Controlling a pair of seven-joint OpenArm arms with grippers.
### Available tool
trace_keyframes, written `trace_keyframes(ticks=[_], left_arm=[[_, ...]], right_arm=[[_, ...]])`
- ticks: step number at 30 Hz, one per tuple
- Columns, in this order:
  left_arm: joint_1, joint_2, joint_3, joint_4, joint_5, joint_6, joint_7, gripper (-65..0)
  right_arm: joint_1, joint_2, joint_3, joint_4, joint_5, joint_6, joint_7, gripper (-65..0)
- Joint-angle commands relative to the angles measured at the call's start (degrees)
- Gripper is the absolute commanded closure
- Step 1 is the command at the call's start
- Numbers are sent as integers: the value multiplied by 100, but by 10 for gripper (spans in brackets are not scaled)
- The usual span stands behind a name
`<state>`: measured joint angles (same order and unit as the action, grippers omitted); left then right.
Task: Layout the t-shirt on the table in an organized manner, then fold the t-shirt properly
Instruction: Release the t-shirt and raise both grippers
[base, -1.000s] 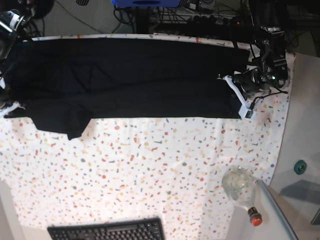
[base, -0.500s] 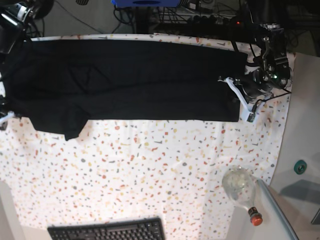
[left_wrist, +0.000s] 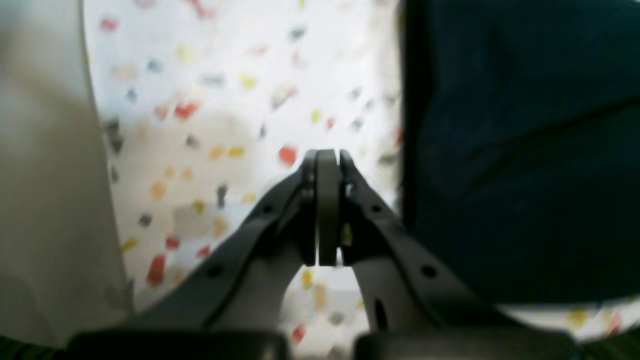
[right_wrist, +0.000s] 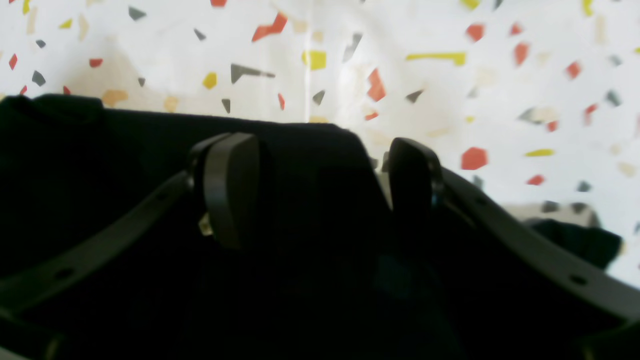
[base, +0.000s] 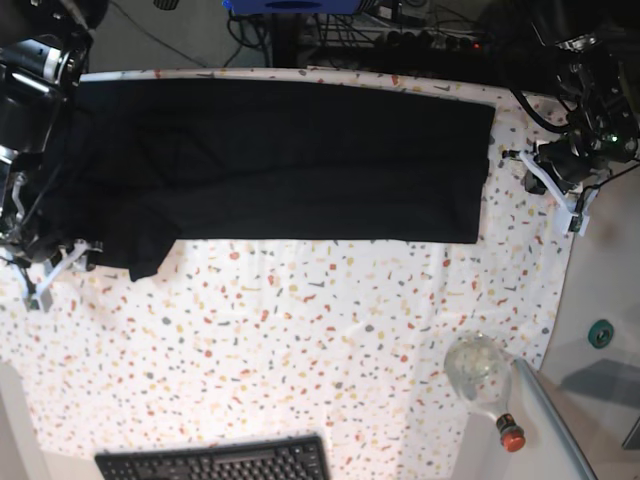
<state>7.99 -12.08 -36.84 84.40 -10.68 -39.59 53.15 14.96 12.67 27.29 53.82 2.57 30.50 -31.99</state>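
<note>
The black t-shirt (base: 300, 160) lies spread as a long band across the far half of the speckled table (base: 350, 330). My left gripper (base: 560, 195) hovers just off the shirt's right edge. In the left wrist view this gripper (left_wrist: 327, 162) is shut with nothing between its fingers, and the t-shirt (left_wrist: 525, 150) lies to its right on the table (left_wrist: 225, 100). My right gripper (base: 55, 270) sits at the shirt's near left corner. The right wrist view shows it (right_wrist: 320, 185) open, with a fold of the t-shirt (right_wrist: 100, 175) between its fingers (right_wrist: 230, 190).
A clear bottle with a red cap (base: 480, 380) lies at the near right. A black keyboard (base: 215, 462) sits at the front edge. A plain grey surface (base: 610, 290) with a small teal object (base: 600, 333) borders the table on the right. Cables run behind.
My left gripper has drawn away to the right, off the shirt's right edge. My right gripper has opened and shifted toward the near left corner of the shirt.
</note>
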Motion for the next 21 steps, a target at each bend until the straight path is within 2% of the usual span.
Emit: trace_keyframes(ticks=[1, 12, 14, 18, 21], left_arm=[[-47, -107, -136, 13, -71, -41, -79, 0], [32, -159, -303, -154, -62, -41, -106, 0], [32, -159, -303, -190, -62, -41, -106, 0], [67, -159, -312, -181, -62, -41, -106, 0], [85, -239, -312, -181, -62, -41, -106, 0]], right_arm=[[223, 109, 1, -24, 82, 22, 153, -374], [469, 188, 1, -692, 82, 22, 135, -356], [451, 188, 1, -701, 82, 58, 117, -275], [434, 188, 36, -683, 82, 66, 82, 0], [390, 180, 54, -578, 90, 75, -111, 0]])
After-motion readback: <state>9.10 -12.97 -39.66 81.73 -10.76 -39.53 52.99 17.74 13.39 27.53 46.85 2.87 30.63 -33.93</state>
